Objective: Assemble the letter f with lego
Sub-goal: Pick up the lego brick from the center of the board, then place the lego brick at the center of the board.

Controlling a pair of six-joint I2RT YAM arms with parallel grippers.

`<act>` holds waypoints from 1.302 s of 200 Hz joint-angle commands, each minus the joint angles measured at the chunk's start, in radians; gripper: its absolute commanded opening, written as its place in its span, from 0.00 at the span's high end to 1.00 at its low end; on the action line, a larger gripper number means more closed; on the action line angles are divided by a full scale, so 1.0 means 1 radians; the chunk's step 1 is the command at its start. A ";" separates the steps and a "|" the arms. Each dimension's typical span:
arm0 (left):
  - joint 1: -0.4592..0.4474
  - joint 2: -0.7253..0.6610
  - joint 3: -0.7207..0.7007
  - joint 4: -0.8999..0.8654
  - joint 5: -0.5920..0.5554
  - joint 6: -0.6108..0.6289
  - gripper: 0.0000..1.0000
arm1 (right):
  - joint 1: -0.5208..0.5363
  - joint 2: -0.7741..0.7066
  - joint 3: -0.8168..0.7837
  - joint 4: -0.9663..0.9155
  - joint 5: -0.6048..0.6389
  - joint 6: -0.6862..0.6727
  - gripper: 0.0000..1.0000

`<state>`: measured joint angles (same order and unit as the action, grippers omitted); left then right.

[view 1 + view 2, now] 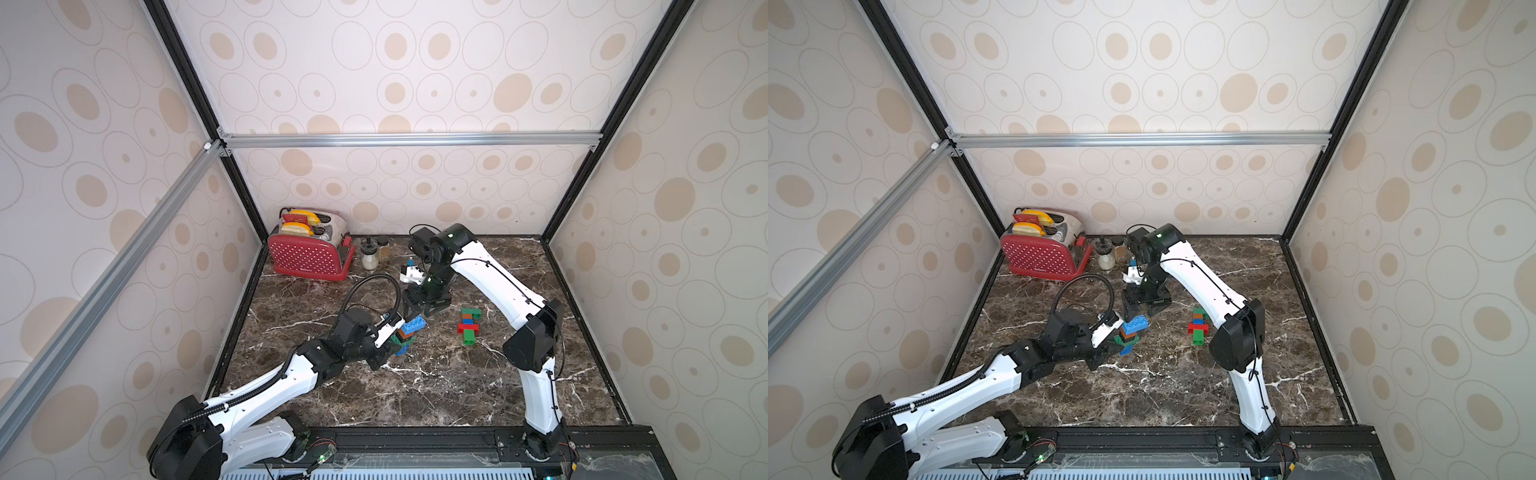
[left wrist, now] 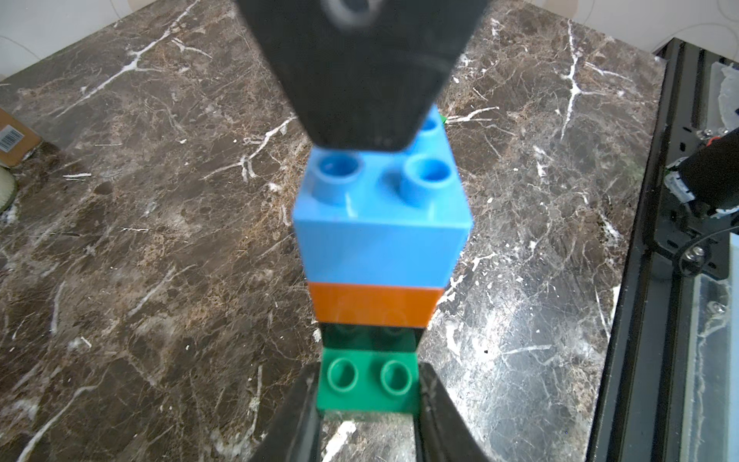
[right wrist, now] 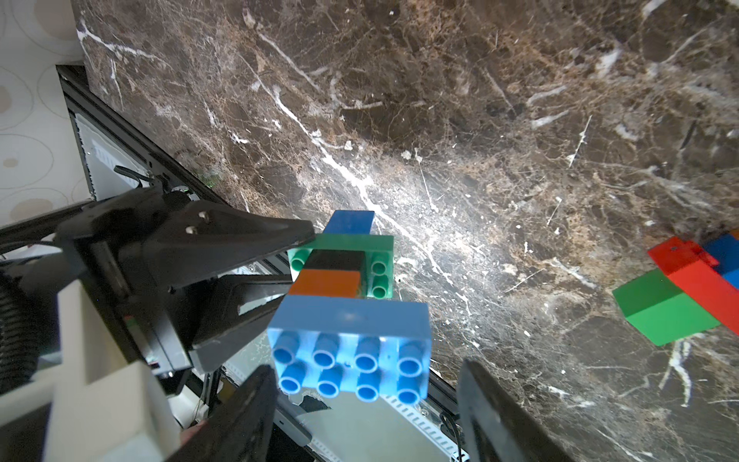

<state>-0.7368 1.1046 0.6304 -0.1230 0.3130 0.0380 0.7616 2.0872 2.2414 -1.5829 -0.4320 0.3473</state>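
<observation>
My left gripper (image 2: pixel 368 400) is shut on the green brick (image 2: pixel 368 384) of a lego stack (image 1: pixel 409 330) held above the marble table. From the green brick the stack runs black, orange, then a light blue oblong brick (image 3: pixel 352 348) on top, and a dark blue brick (image 3: pixel 350 222) sits under the green. My right gripper (image 3: pixel 366 370) stands open astride the light blue brick's studded top, with a gap at one finger. In both top views it hangs just behind the stack (image 1: pixel 1131 328). A second lego piece (image 1: pixel 469 326) of green, red, blue and orange bricks lies flat on the table to the right.
A red dotted toaster (image 1: pixel 309 249) stands at the back left with two small jars (image 1: pixel 370 253) beside it. A black rail (image 1: pixel 415 436) edges the table's front. Patterned walls close in the left, back and right sides.
</observation>
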 commanded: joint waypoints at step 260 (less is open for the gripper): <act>0.191 0.471 0.222 0.114 0.545 -0.573 0.62 | -0.237 -0.526 -0.702 0.314 0.085 0.024 0.22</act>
<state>-0.5560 1.5406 0.8059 -0.0620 0.8078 -0.4885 0.5312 1.6028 1.5654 -1.2823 -0.3424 0.3889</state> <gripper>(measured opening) 0.388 0.777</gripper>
